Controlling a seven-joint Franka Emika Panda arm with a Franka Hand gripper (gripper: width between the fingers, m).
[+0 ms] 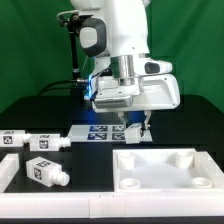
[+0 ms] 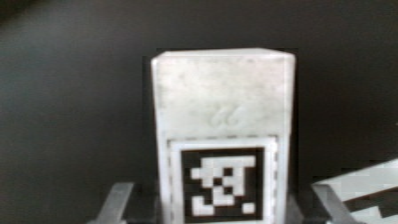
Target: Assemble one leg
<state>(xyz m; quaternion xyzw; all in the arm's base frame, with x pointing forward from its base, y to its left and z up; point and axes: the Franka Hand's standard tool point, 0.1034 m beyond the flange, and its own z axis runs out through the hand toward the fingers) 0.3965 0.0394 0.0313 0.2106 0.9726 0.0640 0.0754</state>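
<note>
Leg: I see the leg (image 2: 217, 120) standing between the gripper's fingers in the wrist view; a blocky white body with a black-and-white square tag on the face towards the camera; its far end is flat and square-cut
Grip: the gripper (image 1: 136, 128) is pinching the leg; one grey finger (image 2: 121, 203) sits against each side of the tagged end
Place: in the exterior view I find the leg under the arm, just behind the back edge of the white tray piece (image 1: 165, 181); I cannot tell whether it touches the table (image 1: 95, 160)
Behind it: the marker board (image 1: 100, 133) lies flat, just to the exterior view's left of the gripper
Tray: large, white, with round holes at its corners; it lies at the front, on the exterior view's right
Other legs: three legs lie on their sides on the exterior view's left, well apart from the gripper; all show tags
</note>
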